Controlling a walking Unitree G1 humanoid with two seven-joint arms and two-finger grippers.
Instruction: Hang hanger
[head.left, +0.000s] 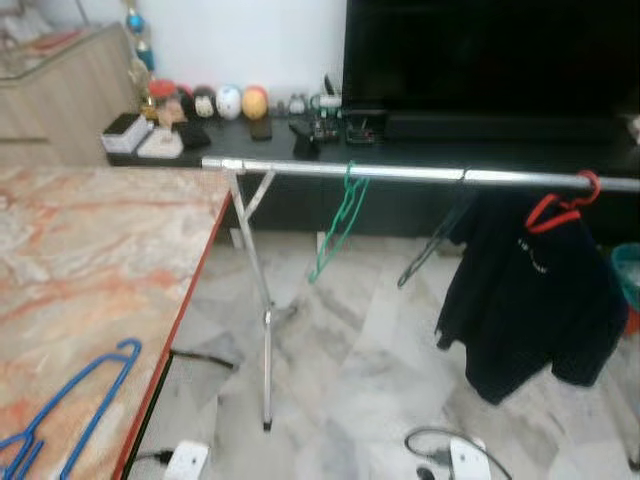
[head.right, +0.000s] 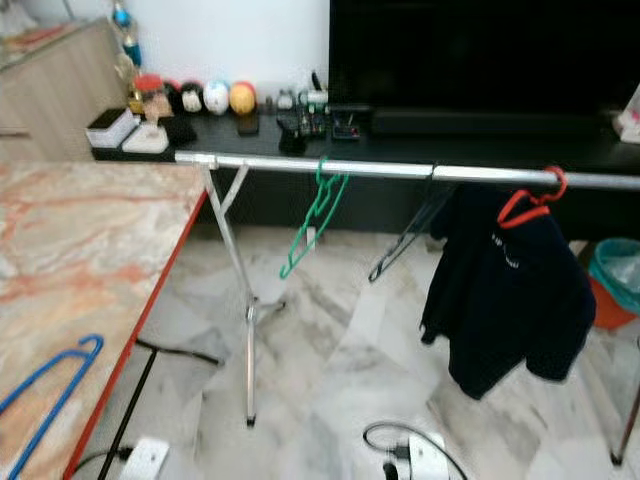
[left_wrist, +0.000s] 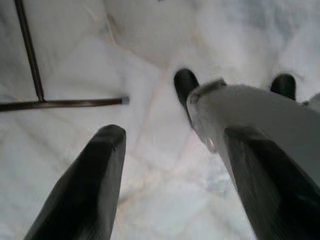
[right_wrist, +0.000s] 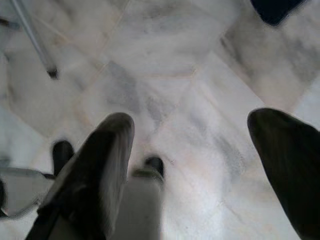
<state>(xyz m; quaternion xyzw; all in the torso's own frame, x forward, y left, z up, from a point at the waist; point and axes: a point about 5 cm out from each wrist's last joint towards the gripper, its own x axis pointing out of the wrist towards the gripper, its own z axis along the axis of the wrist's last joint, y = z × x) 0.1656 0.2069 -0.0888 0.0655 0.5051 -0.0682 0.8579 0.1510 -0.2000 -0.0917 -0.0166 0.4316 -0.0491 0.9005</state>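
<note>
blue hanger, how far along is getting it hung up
Already on the rail: a green hanger, a dark hanger and a red hanger carrying a dark garment. In hand: nothing; the left gripper and right gripper hang open over the floor. Left: the blue hanger lies on the marble table, not yet picked up.
</note>
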